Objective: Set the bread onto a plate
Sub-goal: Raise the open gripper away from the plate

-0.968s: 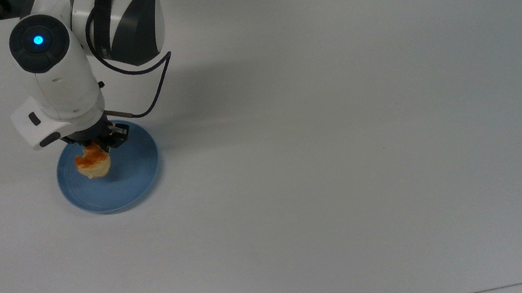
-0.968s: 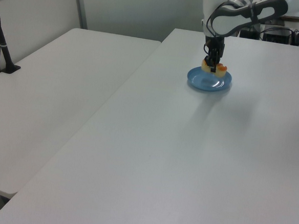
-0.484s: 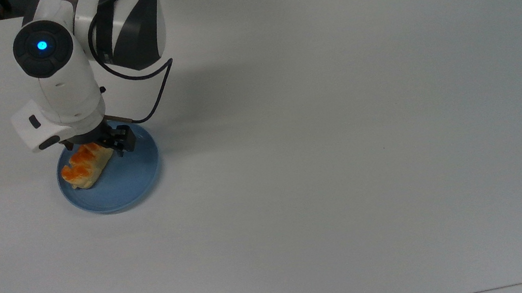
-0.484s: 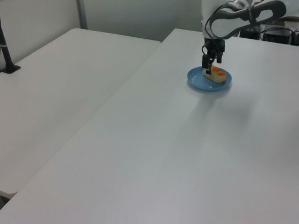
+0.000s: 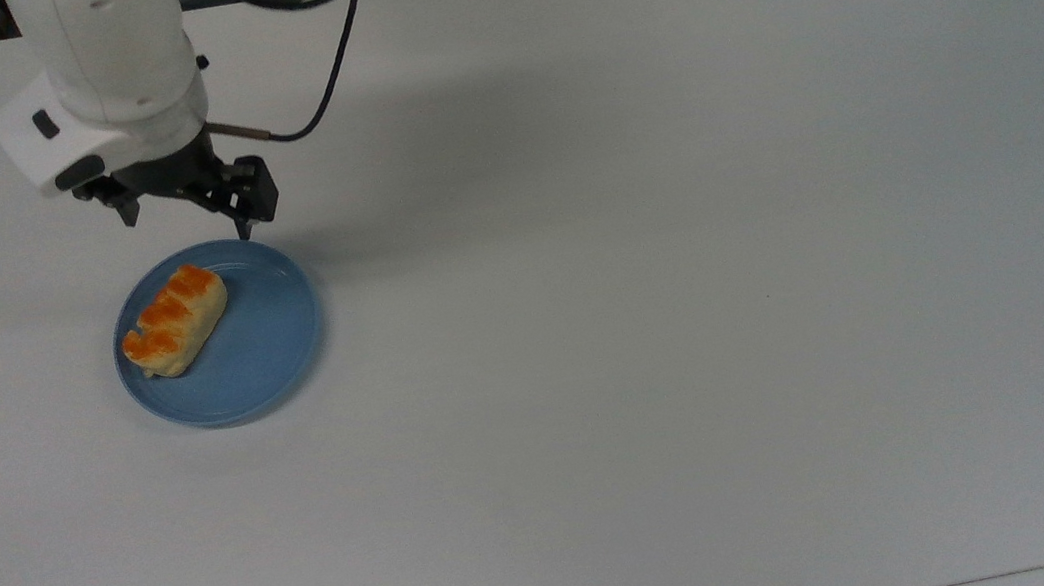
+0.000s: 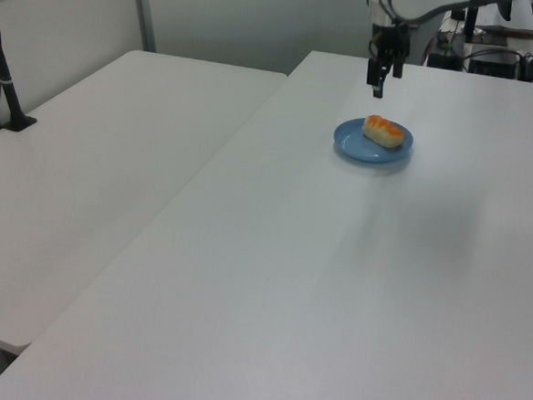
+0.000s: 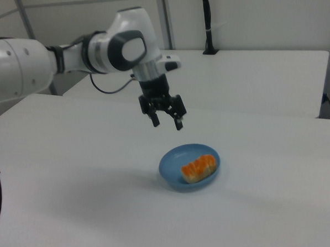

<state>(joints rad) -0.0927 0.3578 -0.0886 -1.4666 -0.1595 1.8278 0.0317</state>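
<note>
white table [image 5: 686, 312], second table [image 6: 85, 178], pale wall [image 6: 243, 15]

No text, label, brand, number or sign can be read on anything in the top, left or right views.

bread [image 5: 175, 321] x1 | plate [image 5: 273, 351] x1 | tables [image 6: 270, 283] x2

A pale-yellow bread [image 5: 175, 321] with orange-brown glazed bumps on top lies on a plain light-blue plate [image 5: 263, 352], on a white table [image 5: 679, 262], under a black gripper [image 5: 187, 212] on a white arm [image 7: 18, 62] with dark grey joints
</note>
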